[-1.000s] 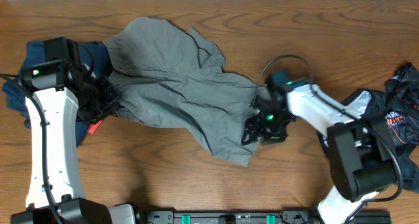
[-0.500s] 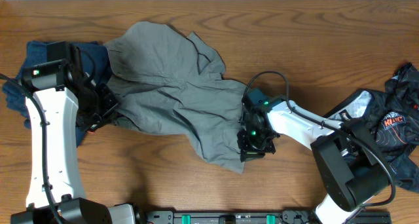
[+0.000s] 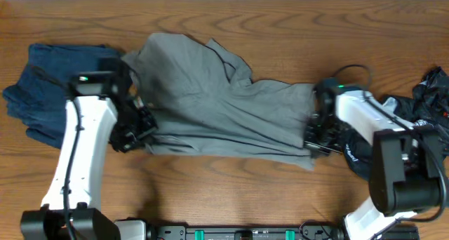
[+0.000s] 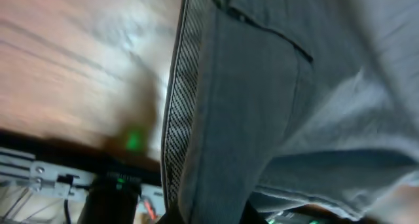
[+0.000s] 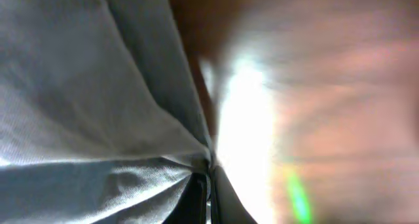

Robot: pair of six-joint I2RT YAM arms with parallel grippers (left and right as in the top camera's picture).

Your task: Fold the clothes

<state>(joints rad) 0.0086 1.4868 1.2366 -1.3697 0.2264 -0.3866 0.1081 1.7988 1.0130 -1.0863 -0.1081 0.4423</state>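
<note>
The grey garment (image 3: pixel 217 107), already loosely spread out a second ago, is now a broad, partly spread sheet across the middle of the table (image 3: pixel 295 29), its left side held up, ready for folding. The left gripper (image 3: pixel 139 132) and right gripper (image 3: pixel 313 136), each clamped on an opposite end, stretch it between outspread arms.

- Dark navy garment (image 3: pixel 42 92): crumpled on the table, out to the left of the left claw (image 3: pixel 137 133), apart from it.
- Glossy black printed garment (image 3: pixel 433 92): right of the right claw (image 3: pixel 311 138), at the table's edge.
- Wooden table (image 3: pixel 295 29): beneath both claws.
</note>
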